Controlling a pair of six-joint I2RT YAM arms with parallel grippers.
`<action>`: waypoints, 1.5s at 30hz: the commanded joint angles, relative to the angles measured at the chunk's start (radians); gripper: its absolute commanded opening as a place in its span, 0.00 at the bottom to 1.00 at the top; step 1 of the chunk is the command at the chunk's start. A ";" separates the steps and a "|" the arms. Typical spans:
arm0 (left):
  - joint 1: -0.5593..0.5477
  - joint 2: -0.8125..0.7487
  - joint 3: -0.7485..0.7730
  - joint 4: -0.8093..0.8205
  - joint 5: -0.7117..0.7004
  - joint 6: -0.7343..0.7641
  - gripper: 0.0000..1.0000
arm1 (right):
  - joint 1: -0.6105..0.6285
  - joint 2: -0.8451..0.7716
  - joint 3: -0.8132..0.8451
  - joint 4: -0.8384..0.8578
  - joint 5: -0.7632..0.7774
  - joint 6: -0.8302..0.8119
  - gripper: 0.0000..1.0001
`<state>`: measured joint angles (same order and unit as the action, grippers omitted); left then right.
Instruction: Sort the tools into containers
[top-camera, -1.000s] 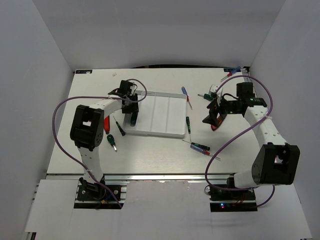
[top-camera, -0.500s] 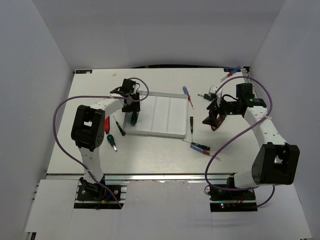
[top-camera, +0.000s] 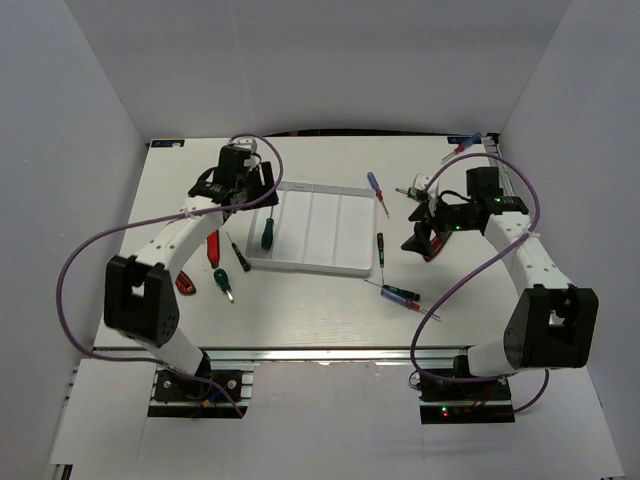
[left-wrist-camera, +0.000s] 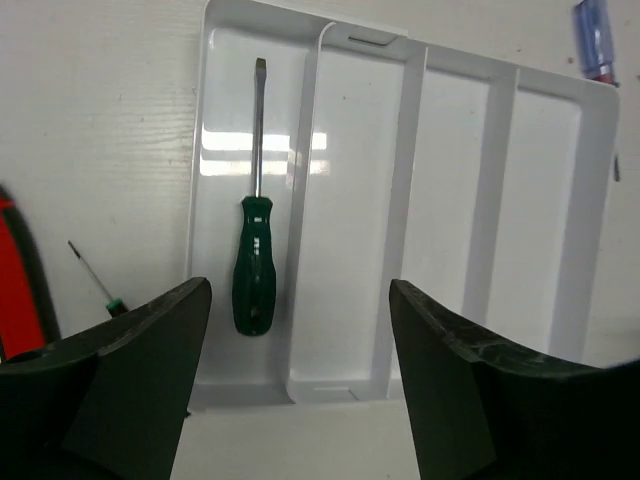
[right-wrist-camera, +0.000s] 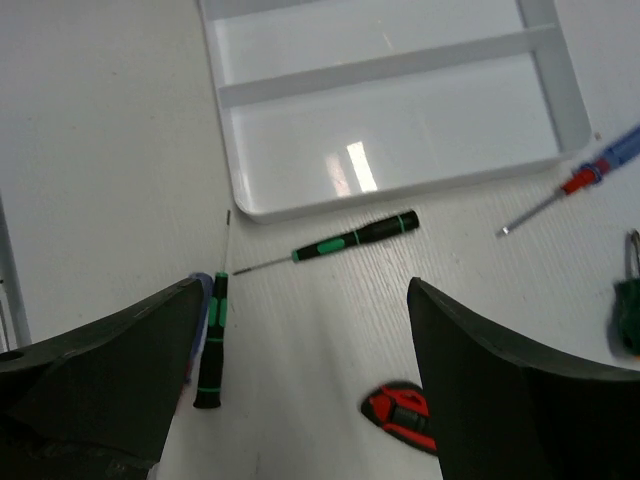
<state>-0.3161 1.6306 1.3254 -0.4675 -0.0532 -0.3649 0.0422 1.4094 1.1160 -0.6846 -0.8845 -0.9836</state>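
A green-handled screwdriver (left-wrist-camera: 252, 280) (top-camera: 266, 233) lies loose in the leftmost compartment of the white tray (left-wrist-camera: 305, 130) (top-camera: 345, 268). My left gripper (left-wrist-camera: 300, 400) (top-camera: 258, 190) hangs open above the tray's end with nothing between its fingers. Over the table right of the tray, my right gripper (right-wrist-camera: 305, 400) (top-camera: 418, 238) is also open and holds nothing. Below it lie two black-and-green precision drivers (right-wrist-camera: 350, 238) (right-wrist-camera: 212, 340) and a red-and-black tool (right-wrist-camera: 405, 412). The other three compartments hold nothing.
Left of the tray lie a red-handled tool (top-camera: 212, 245), a thin driver (left-wrist-camera: 100, 290) and small screwdrivers (top-camera: 225, 285). A blue screwdriver (top-camera: 372, 185) lies at the tray's far right corner. More tools lie at the far right (top-camera: 460, 145) and near the front (top-camera: 400, 293).
My left gripper opened, left the green screwdriver in the leftmost compartment, and drew back toward the far left. The right arm has barely moved.
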 joint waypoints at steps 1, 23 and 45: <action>0.017 -0.168 -0.090 0.001 0.023 -0.038 0.84 | 0.093 0.020 0.028 -0.012 -0.028 0.003 0.89; 0.057 -0.813 -0.131 -0.273 -0.185 -0.175 0.98 | 1.053 0.685 0.620 0.349 0.576 1.042 0.89; 0.057 -0.940 -0.052 -0.396 -0.226 -0.230 0.98 | 1.199 1.048 0.929 0.540 1.113 1.289 0.80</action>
<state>-0.2634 0.7040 1.2594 -0.8402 -0.2707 -0.5827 1.2201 2.4374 2.0125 -0.1936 0.1757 0.2710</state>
